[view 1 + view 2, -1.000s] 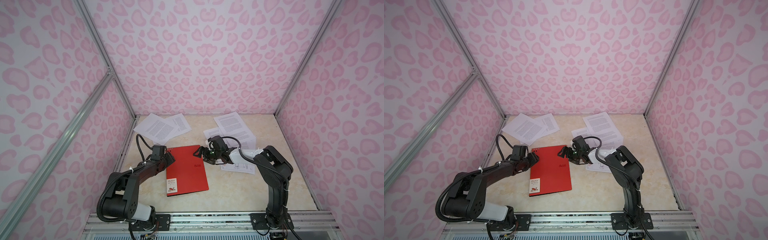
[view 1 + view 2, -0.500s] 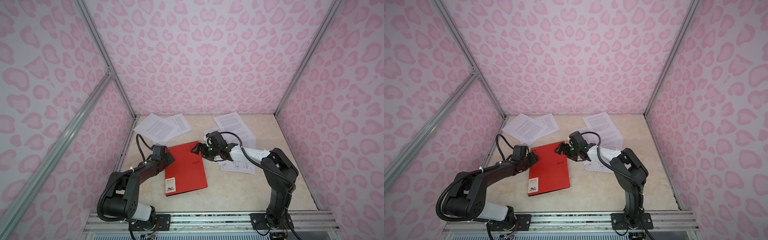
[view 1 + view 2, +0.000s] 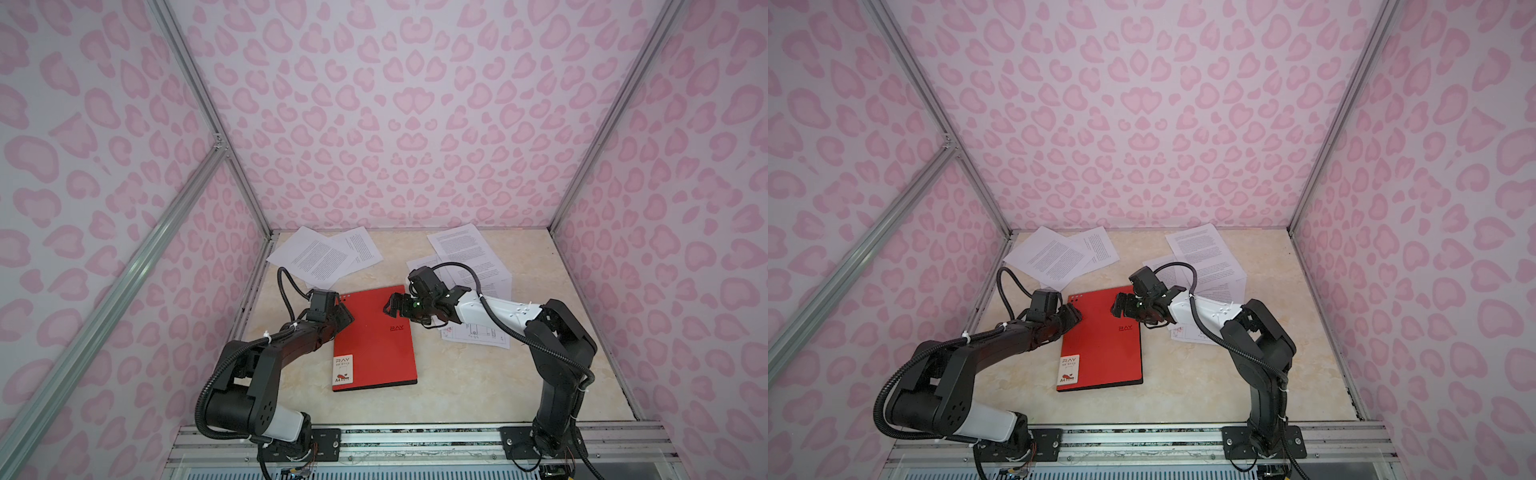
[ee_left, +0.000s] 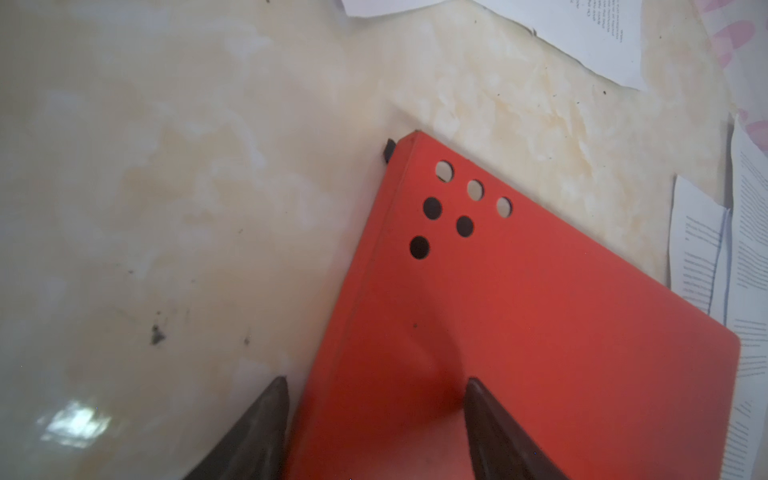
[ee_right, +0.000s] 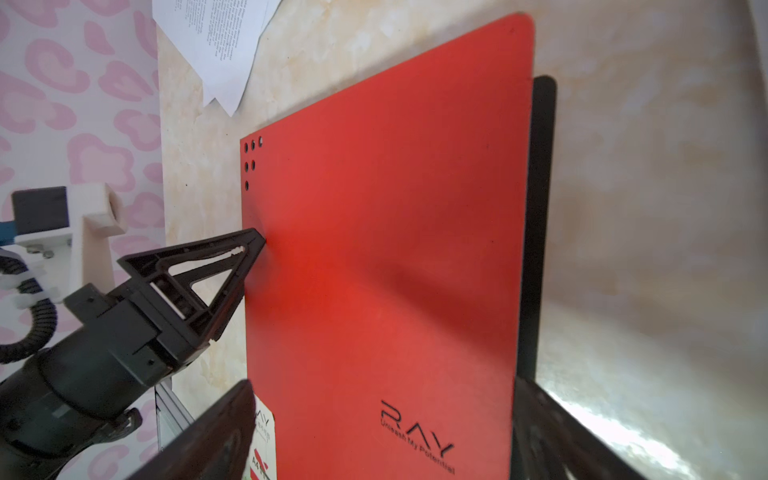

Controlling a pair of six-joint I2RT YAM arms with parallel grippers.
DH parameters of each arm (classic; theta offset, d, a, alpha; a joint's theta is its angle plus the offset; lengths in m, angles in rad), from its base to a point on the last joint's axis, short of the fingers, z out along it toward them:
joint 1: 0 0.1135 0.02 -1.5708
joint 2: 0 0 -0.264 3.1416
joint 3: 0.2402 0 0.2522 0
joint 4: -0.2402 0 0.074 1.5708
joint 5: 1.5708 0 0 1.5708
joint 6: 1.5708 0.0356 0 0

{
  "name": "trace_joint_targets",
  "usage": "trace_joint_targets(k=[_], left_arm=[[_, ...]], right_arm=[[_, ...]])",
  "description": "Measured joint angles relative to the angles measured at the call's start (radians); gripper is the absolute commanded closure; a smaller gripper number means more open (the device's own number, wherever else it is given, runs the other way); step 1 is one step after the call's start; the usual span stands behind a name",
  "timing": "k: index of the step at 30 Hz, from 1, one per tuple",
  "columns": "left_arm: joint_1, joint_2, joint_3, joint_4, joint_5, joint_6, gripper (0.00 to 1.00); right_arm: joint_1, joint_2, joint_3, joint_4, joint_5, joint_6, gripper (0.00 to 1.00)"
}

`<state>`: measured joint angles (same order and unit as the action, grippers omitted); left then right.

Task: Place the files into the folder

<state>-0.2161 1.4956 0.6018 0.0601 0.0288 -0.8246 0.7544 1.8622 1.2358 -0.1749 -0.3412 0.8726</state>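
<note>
The red folder (image 3: 374, 345) (image 3: 1100, 349) lies shut on the table, "RAY" logo up, with a strip of its black back cover (image 5: 540, 208) showing past one long edge. My left gripper (image 3: 347, 318) (image 4: 376, 380) is open astride the folder's left edge near the punched holes (image 4: 457, 208). One of its fingertips (image 5: 259, 241) touches the red cover; the other is over the table. My right gripper (image 3: 388, 305) (image 5: 382, 390) hangs open wide over the folder's far right part, holding nothing. The files lie loose on the table: white printed sheets at the back left (image 3: 324, 255) and back right (image 3: 461, 245).
A sheet with a line drawing (image 3: 478, 334) lies under my right forearm, right of the folder. Pink patterned walls with metal posts (image 3: 249, 203) close in three sides. Bare marble tabletop (image 3: 457, 395) runs in front of the folder to the metal rail (image 3: 415, 436).
My right gripper has risen a little, still over the folder's far right part. The folder has turned slightly and lies straighter. The left arm has stayed put.
</note>
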Motion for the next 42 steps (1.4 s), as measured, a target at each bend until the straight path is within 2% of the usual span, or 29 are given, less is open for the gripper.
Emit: trace_joint_targets(k=[8, 12, 16, 20, 22, 23, 30, 34, 37, 42], left_arm=[[-0.004, 0.035, 0.021, 0.045, 0.035, -0.043, 0.32], [-0.006, 0.04, 0.028, 0.046, 0.077, -0.068, 0.32], [-0.006, 0.04, 0.029, 0.046, 0.1, -0.089, 0.31], [-0.007, 0.038, 0.04, 0.031, 0.13, -0.093, 0.19], [-0.008, 0.031, 0.055, 0.002, 0.154, -0.088, 0.04], [-0.008, 0.021, 0.064, -0.021, 0.17, -0.084, 0.02], [0.042, -0.112, 0.178, -0.149, 0.33, -0.013, 0.02], [0.088, -0.235, 0.311, -0.363, 0.252, 0.045, 0.02], [0.126, -0.267, 0.496, -0.565, 0.183, 0.084, 0.02], [0.236, -0.283, 0.794, -0.847, 0.149, 0.143, 0.02]], right_arm=[[-0.101, -0.055, -0.21, 0.387, -0.196, 0.141, 0.02], [-0.093, -0.035, -0.229, 0.561, -0.307, 0.182, 0.02], [-0.091, -0.025, -0.251, 0.641, -0.345, 0.2, 0.03], [-0.104, -0.064, -0.285, 0.613, -0.335, 0.192, 0.01], [-0.108, -0.105, -0.291, 0.585, -0.32, 0.175, 0.01], [-0.109, -0.121, -0.291, 0.578, -0.317, 0.166, 0.01], [-0.071, -0.145, -0.28, 0.547, -0.323, 0.168, 0.01], [-0.031, -0.146, -0.225, 0.522, -0.309, 0.182, 0.01], [0.01, -0.154, -0.145, 0.449, -0.276, 0.168, 0.01], [0.115, -0.069, 0.122, 0.347, -0.233, 0.136, 0.01]])
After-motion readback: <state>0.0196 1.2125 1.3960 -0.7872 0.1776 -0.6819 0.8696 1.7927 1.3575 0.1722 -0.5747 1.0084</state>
